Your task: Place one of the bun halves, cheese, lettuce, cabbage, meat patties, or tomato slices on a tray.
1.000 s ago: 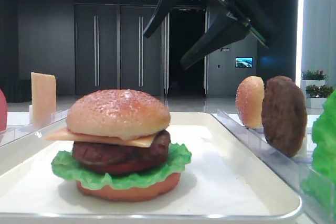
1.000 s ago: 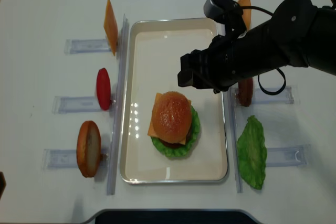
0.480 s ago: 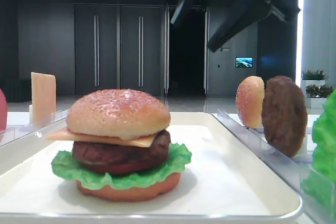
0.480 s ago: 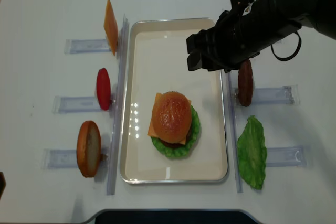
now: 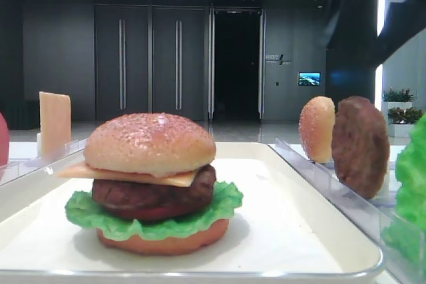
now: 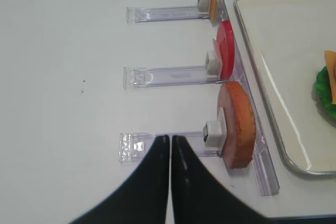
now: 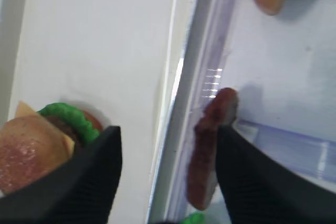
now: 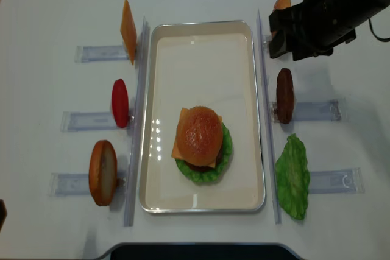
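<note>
A stacked burger stands on the white tray [image 8: 152, 89]. Its sesame bun top [image 8: 198, 133] lies over cheese [image 5: 174, 179], a meat patty [image 5: 153, 197] and lettuce [image 5: 86, 212]. Another patty [image 8: 284, 95] stands on edge in the right rack, with a lettuce leaf [image 8: 292, 178] below it. My right gripper [image 8: 281, 36] hovers open above that rack, holding nothing. In its wrist view the patty [image 7: 210, 145] lies just inside the right finger [image 7: 252, 177] and the burger [image 7: 31, 150] to the left. My left gripper [image 6: 169, 139] is shut and empty above a clear rack, beside the flat bun bottom [image 6: 239, 124].
A cheese slice [image 8: 128, 22], a red tomato slice [image 8: 120, 103] and the orange-brown bun bottom [image 8: 102, 172] stand in clear racks left of the tray. A small pale bun half [image 8: 281, 3] stands in the right rack at the back. Long clear rails [image 8: 138, 120] flank the tray.
My right arm has swung from above the tray's back half to the right and away, past the tray's rim, and left the low view's middle. The burger and left gripper have not moved.
</note>
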{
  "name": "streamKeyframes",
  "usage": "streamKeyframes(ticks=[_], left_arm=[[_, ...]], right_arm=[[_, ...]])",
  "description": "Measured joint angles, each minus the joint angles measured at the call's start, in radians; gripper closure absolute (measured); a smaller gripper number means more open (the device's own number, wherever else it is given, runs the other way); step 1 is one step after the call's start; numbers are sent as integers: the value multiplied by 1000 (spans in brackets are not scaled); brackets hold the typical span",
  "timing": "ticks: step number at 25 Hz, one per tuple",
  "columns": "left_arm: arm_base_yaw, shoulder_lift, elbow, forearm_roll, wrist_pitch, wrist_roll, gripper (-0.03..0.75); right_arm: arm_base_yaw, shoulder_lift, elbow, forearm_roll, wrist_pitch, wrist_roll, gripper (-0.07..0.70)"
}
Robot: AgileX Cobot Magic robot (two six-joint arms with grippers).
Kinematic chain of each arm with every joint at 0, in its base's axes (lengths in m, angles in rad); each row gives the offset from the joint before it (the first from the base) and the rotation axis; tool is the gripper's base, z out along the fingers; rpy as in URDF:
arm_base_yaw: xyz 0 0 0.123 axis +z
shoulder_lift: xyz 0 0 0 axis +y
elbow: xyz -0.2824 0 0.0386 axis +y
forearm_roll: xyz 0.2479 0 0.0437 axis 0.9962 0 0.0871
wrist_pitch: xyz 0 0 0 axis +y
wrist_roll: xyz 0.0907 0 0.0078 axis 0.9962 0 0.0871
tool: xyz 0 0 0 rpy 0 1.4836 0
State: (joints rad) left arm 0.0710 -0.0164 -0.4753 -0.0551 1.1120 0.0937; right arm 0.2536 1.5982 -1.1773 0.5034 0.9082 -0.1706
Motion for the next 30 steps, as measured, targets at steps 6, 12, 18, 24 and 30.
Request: streamKeyframes(ticks=[6,12,18,24,30], left_arm=[[0,0,0,0,0,0,715],[0,0,0,0,0,0,715],[0,0,0,0,0,0,715],[0,0,0,0,0,0,715],[0,0,0,0,0,0,715]], right_arm=[[-125,0,-8,-72,47,0,220],[-209,0,-9,-191,93,0,220],[-277,0,-9,-239,117,0,220],[-316,0,-9,-325,148,0,220],[-325,0,-9,-355,158,0,220]])
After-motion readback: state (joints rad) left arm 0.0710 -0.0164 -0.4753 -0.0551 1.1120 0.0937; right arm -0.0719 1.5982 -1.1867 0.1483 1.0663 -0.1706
